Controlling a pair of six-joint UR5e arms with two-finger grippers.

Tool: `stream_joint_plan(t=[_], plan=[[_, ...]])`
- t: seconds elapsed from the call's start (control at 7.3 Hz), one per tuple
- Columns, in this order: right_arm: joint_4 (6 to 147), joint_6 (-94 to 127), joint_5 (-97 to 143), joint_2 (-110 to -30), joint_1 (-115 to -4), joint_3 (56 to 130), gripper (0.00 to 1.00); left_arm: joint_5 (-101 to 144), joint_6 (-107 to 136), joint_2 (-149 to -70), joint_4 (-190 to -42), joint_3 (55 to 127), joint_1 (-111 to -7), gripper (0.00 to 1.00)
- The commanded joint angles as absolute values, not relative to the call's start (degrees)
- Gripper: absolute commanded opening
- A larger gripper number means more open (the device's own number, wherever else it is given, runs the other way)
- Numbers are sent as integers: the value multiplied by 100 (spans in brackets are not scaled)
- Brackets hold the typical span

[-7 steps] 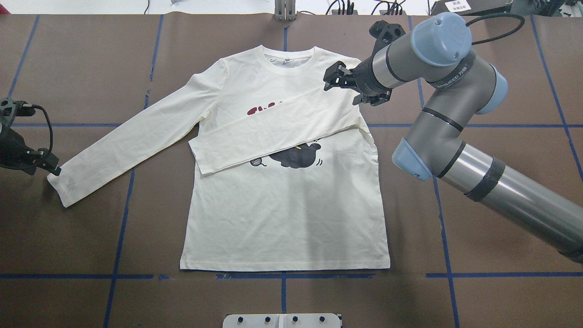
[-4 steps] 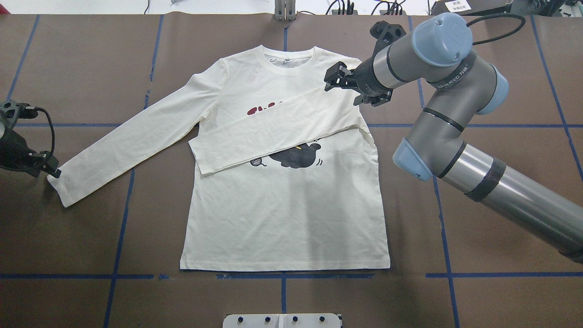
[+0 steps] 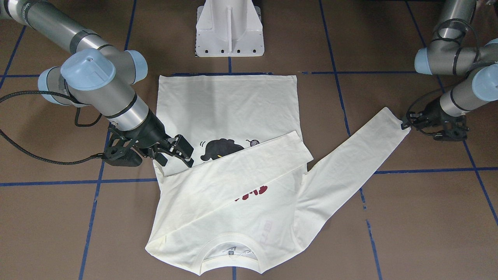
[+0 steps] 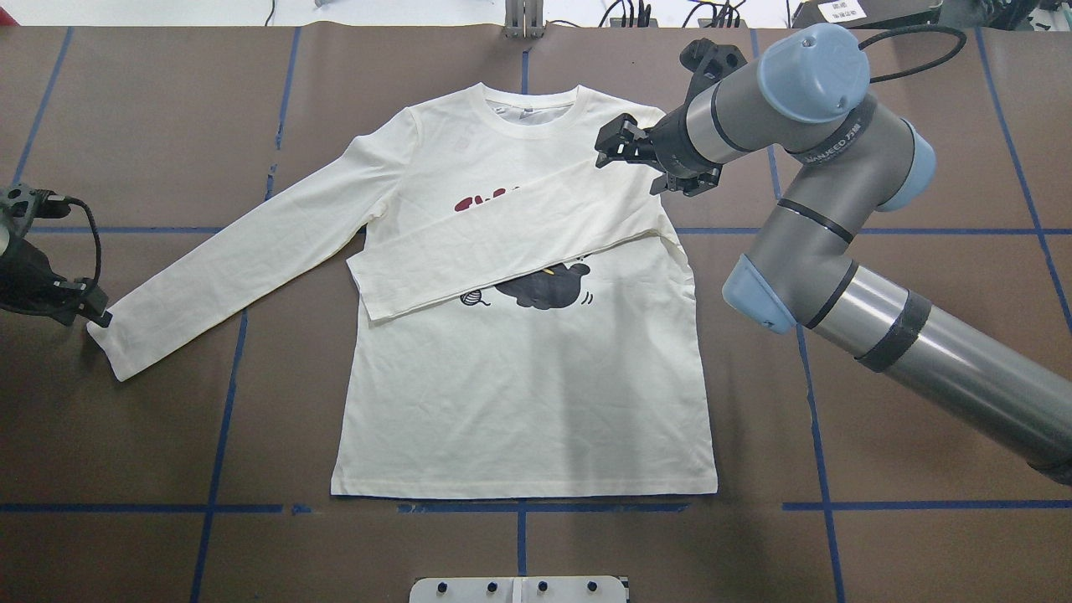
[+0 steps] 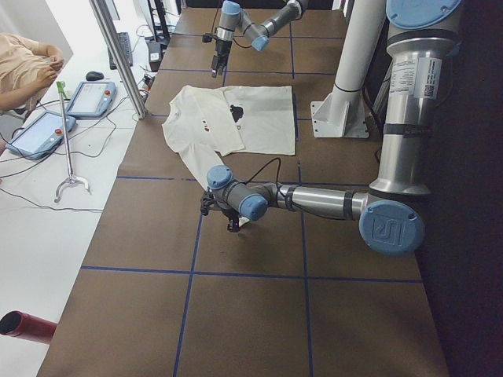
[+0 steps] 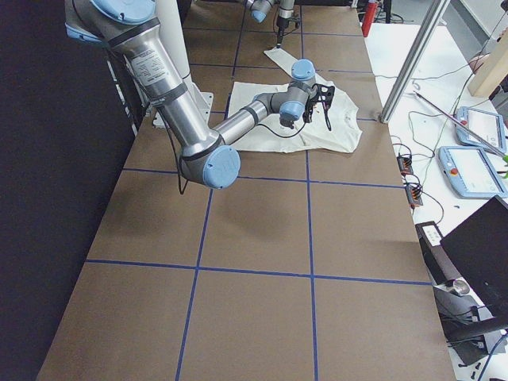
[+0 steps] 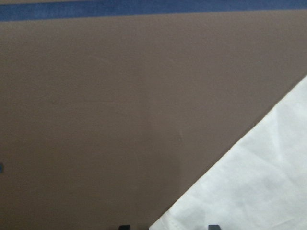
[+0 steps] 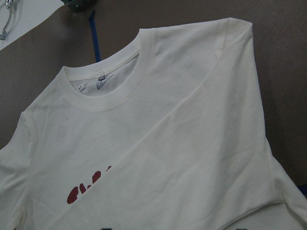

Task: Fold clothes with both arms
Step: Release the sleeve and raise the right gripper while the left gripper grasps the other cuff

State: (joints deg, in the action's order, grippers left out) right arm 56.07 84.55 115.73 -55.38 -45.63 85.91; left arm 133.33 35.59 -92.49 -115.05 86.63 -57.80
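Observation:
The cream-white shirt lies flat and face up on the brown table. One sleeve is folded across its chest, hiding part of the black cat print and the red lettering. The other sleeve stretches out to the left. My left gripper is low at that sleeve's cuff; the left wrist view shows its fingertips apart, open, with the cuff corner between them. My right gripper is open over the side of the shirt's chest, holding nothing.
Blue tape lines cross the table. The white pedestal base stands at the robot's side of the shirt hem. A black cable trails from the right wrist. Off the far edge, a person's arm and control pendants show beside a metal post.
My left gripper has closed slightly at the sleeve cuff. The right arm and the shirt have hardly moved.

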Motion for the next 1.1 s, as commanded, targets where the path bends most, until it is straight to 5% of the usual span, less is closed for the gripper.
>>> stream_joint_plan(t=[0.0,0.27,0.41,0.55,0.96], plan=[[5607,8464,11566,-5537,-4553,8604,90,13333,3560,-9255,-11505,8657,-5774,60],[5599,8464,11566,-5537,-4535,8596,90,13333,3560,-9360,-11505,8544,-5774,60],[5599,8464,11566,-5546,-4535,8596,90,13333,3551,-9360,-11496,8526,-5774,41],[5599,8464,11566,-5546,-4535,8587,90,13324,3559,-9369,-11496,8499,-5774,1],[5599,8473,11575,-5528,-4526,8604,90,13394,3603,-9431,-11426,8752,-5748,0]])
